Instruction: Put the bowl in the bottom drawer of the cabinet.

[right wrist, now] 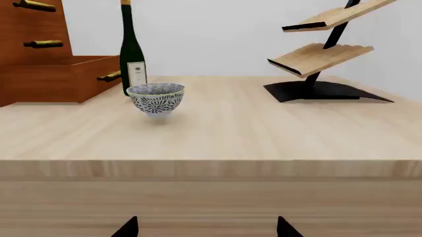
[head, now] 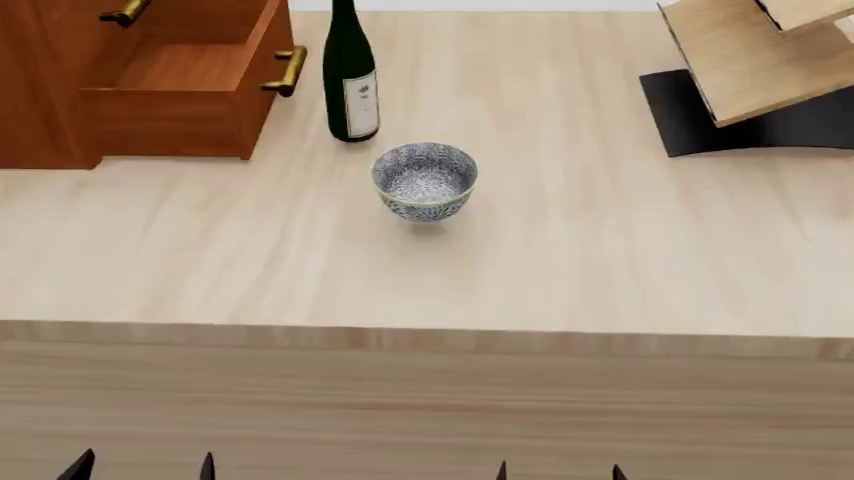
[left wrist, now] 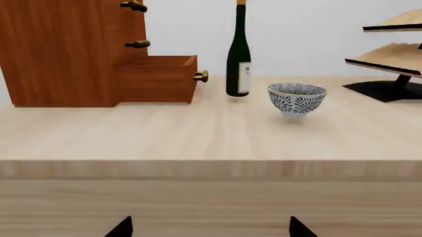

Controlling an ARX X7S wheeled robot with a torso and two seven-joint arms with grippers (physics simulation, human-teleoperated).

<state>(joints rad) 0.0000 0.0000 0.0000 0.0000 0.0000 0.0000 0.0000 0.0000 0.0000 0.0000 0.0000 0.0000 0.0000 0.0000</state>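
One bowl (head: 424, 181), one wine bottle (head: 350, 72), one cabinet (left wrist: 59, 52) and one plywood rack (right wrist: 327, 49) are recorded on the table (head: 601, 260). Three brass handles are counted on the cabinet. The bottom drawer (head: 187, 95) is found pulled out. The bowl is seen upright just in front of the bottle, apart from it. The left gripper (left wrist: 209, 229) and right gripper (right wrist: 205, 228) are shown spread apart, holding nothing, below the table edge. A pale bottle label is noted; its writing cannot be read.
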